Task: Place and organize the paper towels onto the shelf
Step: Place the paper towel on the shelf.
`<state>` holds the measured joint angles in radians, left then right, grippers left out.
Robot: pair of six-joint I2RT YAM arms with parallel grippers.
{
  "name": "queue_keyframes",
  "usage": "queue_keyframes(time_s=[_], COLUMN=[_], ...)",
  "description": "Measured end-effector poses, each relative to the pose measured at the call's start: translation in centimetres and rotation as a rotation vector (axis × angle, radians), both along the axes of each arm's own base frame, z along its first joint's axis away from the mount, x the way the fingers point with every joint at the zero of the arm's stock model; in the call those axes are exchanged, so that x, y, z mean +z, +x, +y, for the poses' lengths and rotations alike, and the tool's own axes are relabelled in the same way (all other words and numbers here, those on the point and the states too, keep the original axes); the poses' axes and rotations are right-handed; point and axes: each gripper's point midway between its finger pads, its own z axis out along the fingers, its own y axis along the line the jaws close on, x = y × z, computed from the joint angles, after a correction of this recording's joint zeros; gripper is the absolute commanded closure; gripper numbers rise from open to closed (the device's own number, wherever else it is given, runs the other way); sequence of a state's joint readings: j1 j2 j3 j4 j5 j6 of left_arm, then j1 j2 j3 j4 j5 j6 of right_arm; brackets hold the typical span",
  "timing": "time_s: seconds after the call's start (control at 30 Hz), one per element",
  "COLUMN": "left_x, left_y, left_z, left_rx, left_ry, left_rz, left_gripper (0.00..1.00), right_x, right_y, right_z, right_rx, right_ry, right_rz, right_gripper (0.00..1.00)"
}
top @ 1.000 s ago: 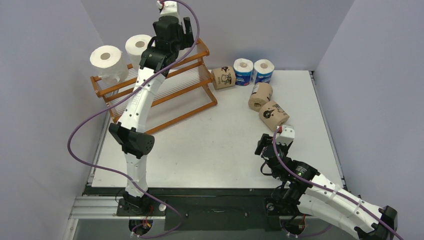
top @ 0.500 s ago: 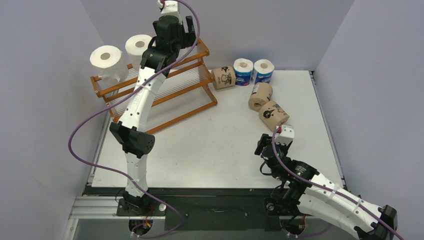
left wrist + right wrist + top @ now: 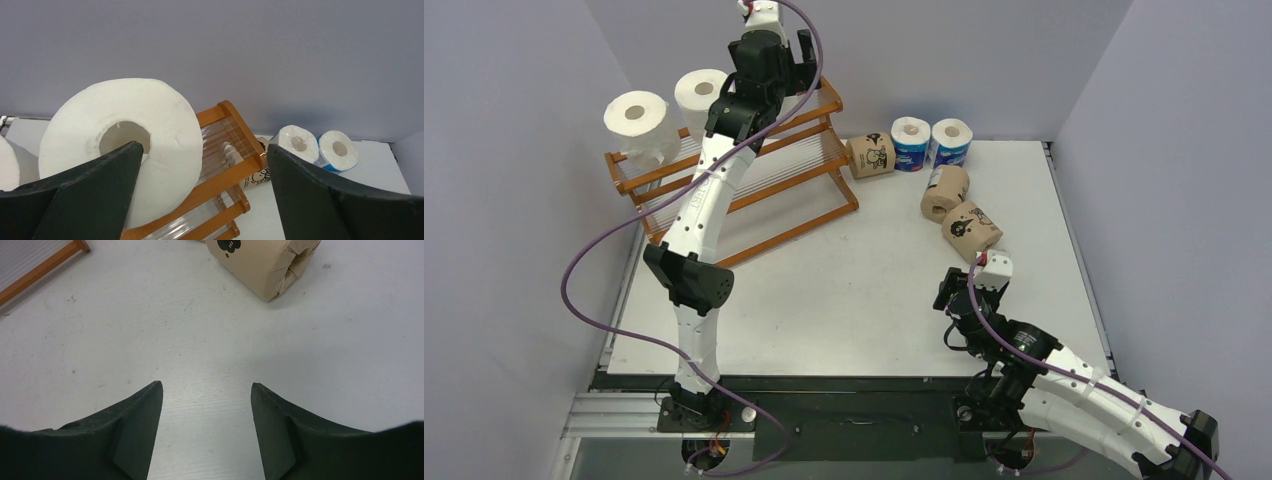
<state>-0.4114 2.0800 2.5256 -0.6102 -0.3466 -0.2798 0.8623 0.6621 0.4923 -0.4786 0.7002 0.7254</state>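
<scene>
The orange-brown shelf [image 3: 809, 224] stands at the back left. Three white rolls [image 3: 635, 120] [image 3: 699, 92] stand on its top tier. My left gripper [image 3: 776, 62] hovers open over the tier's right end, and my arm hides that part. In the left wrist view [image 3: 202, 147] a white roll [image 3: 165, 130] stands on the top tier [image 3: 235, 177], partly behind my left finger. Three brown rolls [image 3: 871, 156] [image 3: 945, 192] [image 3: 972, 230] and two blue-and-white rolls [image 3: 911, 143] [image 3: 951, 141] are on the table. My right gripper [image 3: 959, 283] [image 3: 206, 384] is open and empty, just short of the nearest brown roll [image 3: 265, 262].
Grey walls enclose the white table [image 3: 844, 290] at the back and both sides. The left arm's purple cable [image 3: 574, 270] loops out past the table's left edge. The shelf's lower tiers [image 3: 774, 170] show no rolls.
My left gripper has shifted very slightly up and right above the shelf's right end. The right arm and the rolls on the table have not moved.
</scene>
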Motion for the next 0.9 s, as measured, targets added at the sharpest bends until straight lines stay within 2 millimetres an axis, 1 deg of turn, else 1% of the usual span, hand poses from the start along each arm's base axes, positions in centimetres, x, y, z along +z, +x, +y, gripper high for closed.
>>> queue_keyframes(time_s=[0.1,0.13,0.2,0.57,0.73,0.83,0.9], left_x=[0.1,0.1,0.1,0.1,0.2,0.6,1.3], left_y=[0.0,0.0,0.0,0.0,-0.5,-1.3,-2.3], left_z=[-0.1,-0.2,-0.2,-0.4,-1.4,-2.5,-3.1], left_rx=[-0.006,-0.008,-0.010,-0.014,-0.033,-0.056,-0.070], left_ry=[-0.006,-0.008,-0.010,-0.011,-0.008,-0.004,-0.001], left_rz=[-0.001,-0.004,-0.003,-0.003,-0.004,-0.007,-0.017], left_gripper=[0.03,0.00,0.03,0.04,0.04,0.04,0.04], right_x=[0.0,0.0,0.0,0.0,0.0,0.0,0.0], right_y=[0.0,0.0,0.0,0.0,0.0,0.0,0.0], right_z=[0.0,0.0,0.0,0.0,0.0,0.0,0.0], right_rx=[0.000,0.000,0.000,0.000,0.000,0.000,0.000], right_ry=[0.000,0.000,0.000,0.000,0.000,0.000,0.000], right_rz=[0.000,0.000,0.000,0.000,0.000,0.000,0.000], right_gripper=[0.39,0.39,0.39,0.39,0.39,0.39,0.39])
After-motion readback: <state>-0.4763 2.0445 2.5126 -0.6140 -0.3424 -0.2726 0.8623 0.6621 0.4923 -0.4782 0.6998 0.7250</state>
